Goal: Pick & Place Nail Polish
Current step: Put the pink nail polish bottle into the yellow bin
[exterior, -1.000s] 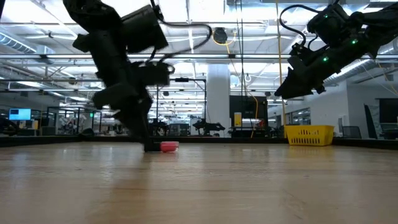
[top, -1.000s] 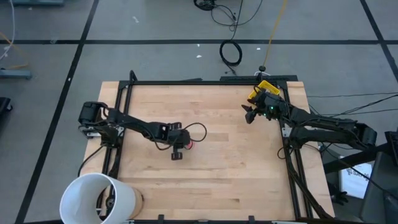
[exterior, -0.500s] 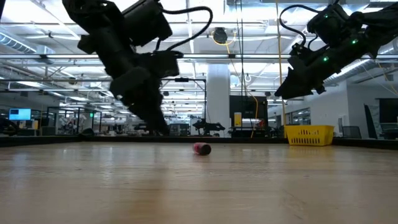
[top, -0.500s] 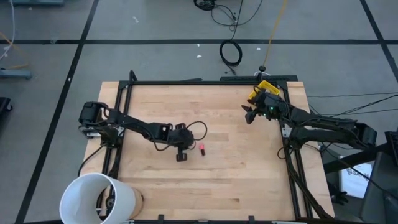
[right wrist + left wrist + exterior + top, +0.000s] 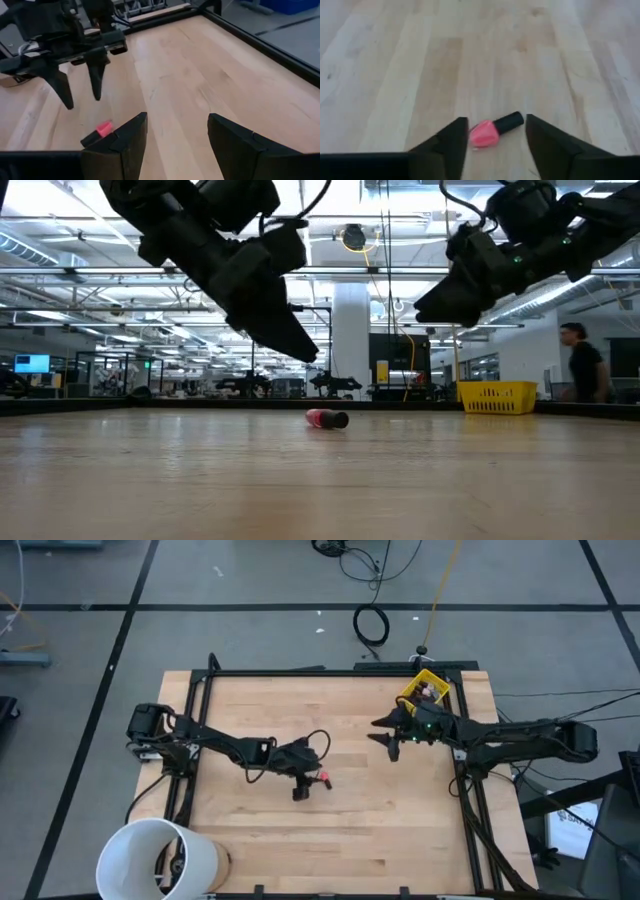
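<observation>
One nail polish bottle, pink with a dark cap, lies on its side on the wooden table near the middle (image 5: 325, 778). It also shows in the low view (image 5: 326, 418), the left wrist view (image 5: 495, 129) and the right wrist view (image 5: 100, 132). My left gripper (image 5: 308, 785) is open and slants down over the bottle. Its fingertips (image 5: 305, 352) hang well above the table, touching nothing. My right gripper (image 5: 382, 738) is open and empty, raised above the table's right half, pointing toward the bottle. No other bottles show on the table.
A yellow bin (image 5: 425, 688) with small things in it stands at the far right corner. A large white bucket (image 5: 158, 858) stands off the near left corner. A dark frame (image 5: 300, 672) runs along the table's edges. A person (image 5: 585, 370) stands in the room behind.
My left gripper has risen from the table top and gone toward the table's right edge, tipping to a slant. The bottle has moved along the table toward the right edge and now lies by itself. My right gripper has gone toward the table's middle, toward the bottle.
</observation>
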Available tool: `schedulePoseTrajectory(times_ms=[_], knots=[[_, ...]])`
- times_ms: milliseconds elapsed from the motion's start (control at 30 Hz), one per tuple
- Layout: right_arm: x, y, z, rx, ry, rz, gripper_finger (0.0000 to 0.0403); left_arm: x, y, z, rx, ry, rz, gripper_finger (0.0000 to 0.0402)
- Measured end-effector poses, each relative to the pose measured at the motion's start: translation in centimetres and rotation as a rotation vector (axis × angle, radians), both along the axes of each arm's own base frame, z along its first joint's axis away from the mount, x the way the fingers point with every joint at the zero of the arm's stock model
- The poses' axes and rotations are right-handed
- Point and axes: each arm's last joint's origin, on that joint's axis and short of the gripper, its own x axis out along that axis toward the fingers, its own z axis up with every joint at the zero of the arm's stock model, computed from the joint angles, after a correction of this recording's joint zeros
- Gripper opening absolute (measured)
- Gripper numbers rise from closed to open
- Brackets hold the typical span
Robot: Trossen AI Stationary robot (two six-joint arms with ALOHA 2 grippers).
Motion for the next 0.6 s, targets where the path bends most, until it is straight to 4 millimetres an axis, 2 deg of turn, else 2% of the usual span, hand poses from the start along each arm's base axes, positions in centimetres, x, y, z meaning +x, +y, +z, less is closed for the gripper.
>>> schedulePoseTrajectory(times_ms=[133,233,400,600], knots=[[0.3,0.0,-0.1,-0.009,-0.010,0.007,0.0196,0.4,0.1,-0.3,0.074,-0.028,-0.043,0.0244],[0.3,0.0,-0.1,0.018,-0.011,-0.001,0.0196,0.8,0.0,-1.3,0.135,-0.023,-0.133,0.0263],[0.5,0.1,-0.4,0.057,-0.007,0.021,0.0196,1.3,-0.1,-4.1,0.191,0.049,-0.215,0.0256],[0.6,0.1,-0.4,0.046,-0.012,0.026,0.0196,2.7,-0.2,-5.2,0.236,0.065,-0.261,0.0233]])
